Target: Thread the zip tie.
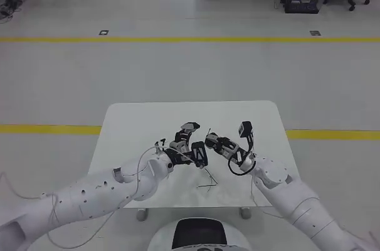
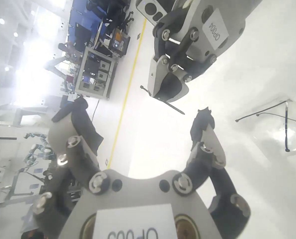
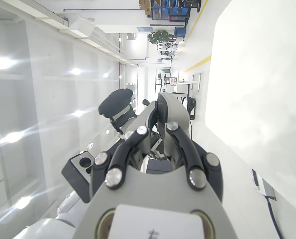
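Handoff stage, I'd guess: right pincer is clamped on the zip tie, held up over the bench, one end poking toward the left pincer, which faces it spread wide (head looks like the far tip, hard to tell). Next the left has to pinch that free end and curl it to the head.

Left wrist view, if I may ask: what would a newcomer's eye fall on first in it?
First, the right gripper, shut on a thin black zip tie that sticks out on both sides of it, above the white table. Facing it, the left gripper has its fingers spread wide open and empty. Farther off, loose zip ties lie on the table.
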### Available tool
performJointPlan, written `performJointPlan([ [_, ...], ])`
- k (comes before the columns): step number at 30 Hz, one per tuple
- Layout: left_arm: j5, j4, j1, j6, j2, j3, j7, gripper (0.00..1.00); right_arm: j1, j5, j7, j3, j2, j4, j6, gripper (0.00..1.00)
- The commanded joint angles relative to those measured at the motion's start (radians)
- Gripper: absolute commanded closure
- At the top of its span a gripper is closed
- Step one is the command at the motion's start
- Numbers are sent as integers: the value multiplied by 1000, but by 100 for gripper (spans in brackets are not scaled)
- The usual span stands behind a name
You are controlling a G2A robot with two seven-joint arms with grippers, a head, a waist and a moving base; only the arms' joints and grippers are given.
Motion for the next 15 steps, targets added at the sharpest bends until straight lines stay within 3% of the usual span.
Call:
performJointPlan([
  [1, 0, 4, -4, -2, 2, 0, 19, 0, 0, 1, 0, 0, -1, -2, 4, 100],
  [8, 0, 4, -4, -2, 2, 0, 19, 0, 0, 1, 0, 0, -1, -2, 4, 100],
  [15, 0, 30, -47, -99, 0, 0, 13, 0, -23, -24, -67, 15, -9, -31, 19, 100],
])
